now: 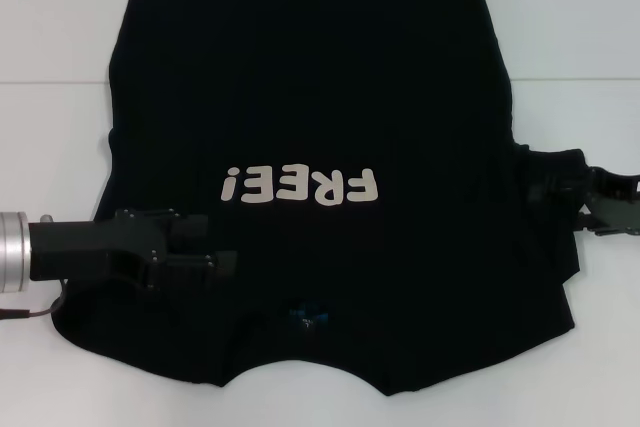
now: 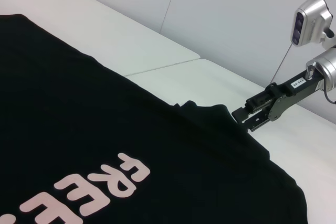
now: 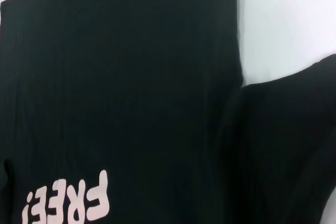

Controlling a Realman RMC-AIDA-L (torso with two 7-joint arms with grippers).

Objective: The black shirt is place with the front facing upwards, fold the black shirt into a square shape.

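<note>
The black shirt (image 1: 320, 107) lies spread across the white table (image 1: 60, 17), filling most of the head view, front up, with the cream "FREE!" lettering (image 1: 300, 186) just below centre and reading upside down from the robot's side. The body shows no fold yet. The collar edge sits at the bottom centre, the hem along the top.

The left gripper (image 1: 215, 247) reaches in from the lower left of the head view and rests over the cloth near the sleeve there; its fingers are spread, not closed on fabric. The right gripper (image 1: 585, 192) sits at the right edge, mid-height, at the bunched right sleeve (image 1: 550, 172) — its fingers are open.

Judging by this, the task is at its start: both sleeves remain to be brought inward, then the body folded down into a square.
</note>
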